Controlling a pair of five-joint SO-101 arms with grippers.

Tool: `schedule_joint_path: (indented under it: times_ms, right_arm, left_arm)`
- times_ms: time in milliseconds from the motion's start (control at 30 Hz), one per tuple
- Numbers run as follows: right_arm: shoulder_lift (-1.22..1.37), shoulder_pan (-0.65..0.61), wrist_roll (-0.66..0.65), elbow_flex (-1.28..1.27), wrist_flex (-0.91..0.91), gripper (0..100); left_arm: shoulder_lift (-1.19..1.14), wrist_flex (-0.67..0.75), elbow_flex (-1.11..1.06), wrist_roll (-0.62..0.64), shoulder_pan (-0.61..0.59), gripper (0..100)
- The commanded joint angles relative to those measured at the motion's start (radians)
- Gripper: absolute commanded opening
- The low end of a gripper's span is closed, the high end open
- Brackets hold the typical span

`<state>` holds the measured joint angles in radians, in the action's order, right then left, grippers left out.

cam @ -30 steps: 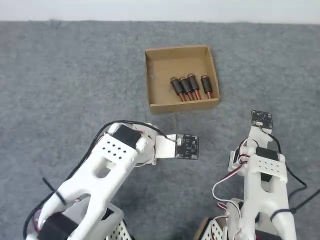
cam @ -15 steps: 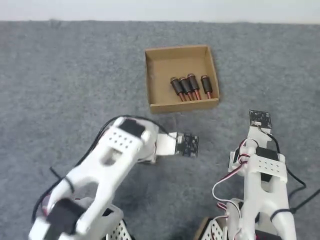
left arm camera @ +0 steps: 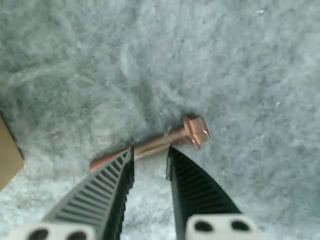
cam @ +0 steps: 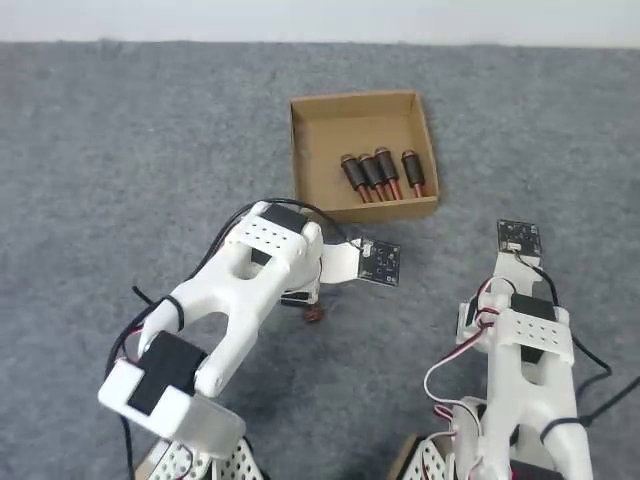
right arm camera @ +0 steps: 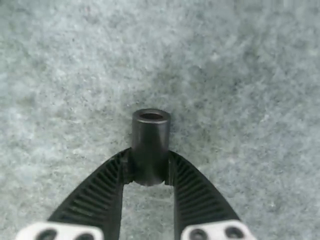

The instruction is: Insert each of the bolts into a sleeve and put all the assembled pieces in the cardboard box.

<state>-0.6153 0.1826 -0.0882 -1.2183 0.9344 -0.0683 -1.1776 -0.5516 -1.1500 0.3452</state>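
The bolt (left arm camera: 172,141), copper-coloured with a hexagonal head, is seen lying on the grey carpet (cam: 120,150), and in the high view its head (cam: 314,314) is found just below the centre of the frame, under the left arm (cam: 245,290). The left gripper (left arm camera: 150,152) is held over the bolt's shaft with its two fingers a little apart. The shaft runs across the gap between the tips and is not pinched by them; whether the tips touch it cannot be told.

A dark sleeve (right arm camera: 150,137) is pinched at its lower part by the right gripper (right arm camera: 150,167), with its open end turned away from the fingers. The right arm (cam: 527,345) is placed at the lower right of the high view.

Farther away, in the upper middle of the high view, the cardboard box (cam: 330,115) is set on the carpet. Four assembled pieces (cam: 380,172) are laid side by side in its lower right part, near the front wall.
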Motion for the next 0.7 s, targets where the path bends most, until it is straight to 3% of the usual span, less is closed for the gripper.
schedule_joint_path:
  times_ms: [0,167,367,667]
  right_arm:
    - [-0.041,-0.015,-0.046,0.009,-0.012,0.7]
    - [-0.044,-0.012,-0.061,0.009,-0.01,0.7]
    - [-0.044,-0.013,-0.063,0.008,-0.01,0.7]
    - [-0.042,-0.018,-0.063,0.008,-0.01,0.7]
  left_arm:
    - [0.003,-0.005,0.027,-0.014,0.012,10]
    - [-0.003,-0.094,0.022,-0.092,0.048,10]
    - [0.006,-0.081,0.008,-0.13,0.018,10]
    - [-0.005,0.015,0.016,-0.054,0.084,10]
